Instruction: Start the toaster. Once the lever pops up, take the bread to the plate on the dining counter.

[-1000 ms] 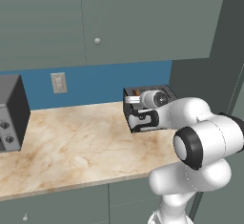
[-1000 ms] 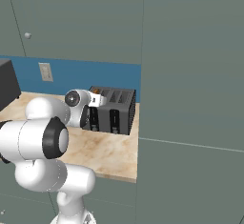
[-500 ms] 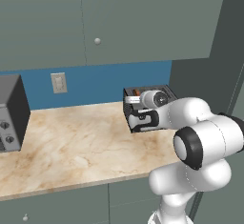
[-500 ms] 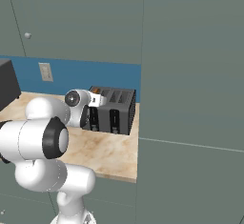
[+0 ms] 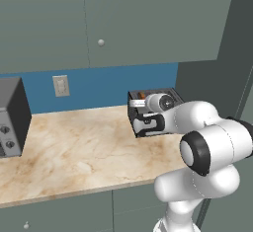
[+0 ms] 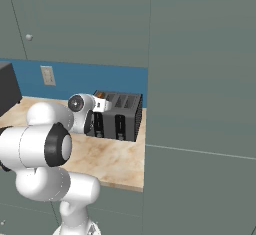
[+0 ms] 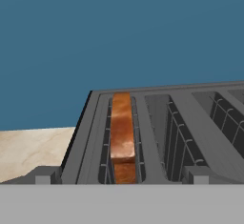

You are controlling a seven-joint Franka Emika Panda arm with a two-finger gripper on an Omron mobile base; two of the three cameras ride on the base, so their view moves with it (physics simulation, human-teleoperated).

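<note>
The bread (image 7: 122,137) is standing on its edge inside the leftmost slot of the toaster (image 7: 157,137), as the hand view shows it; its orange-brown crust is reaching up to about the level of the slot's rim. The other slots beside it are showing their wire guides. The toaster (image 5: 148,108) is sitting at the right end of a marbled counter (image 5: 74,147), just in front of the blue wall (image 5: 99,85) and close to the tall grey panel (image 6: 200,79) on the right side. In the right base view two vertical lever slots are facing forward on the toaster's (image 6: 122,114) front.

The gripper (image 7: 122,180) is hovering just in front of the toaster and a little above it, looking over the top; its two finger tips (image 7: 44,176) are standing wide apart, released, grasping nothing and touching nothing.

Further left on the counter, a larger grey oven box (image 5: 11,117) with round knobs is standing well apart from the toaster. A wall socket (image 5: 61,86) is sitting on the blue wall between them, and grey cabinets (image 5: 99,19) are hanging above.
</note>
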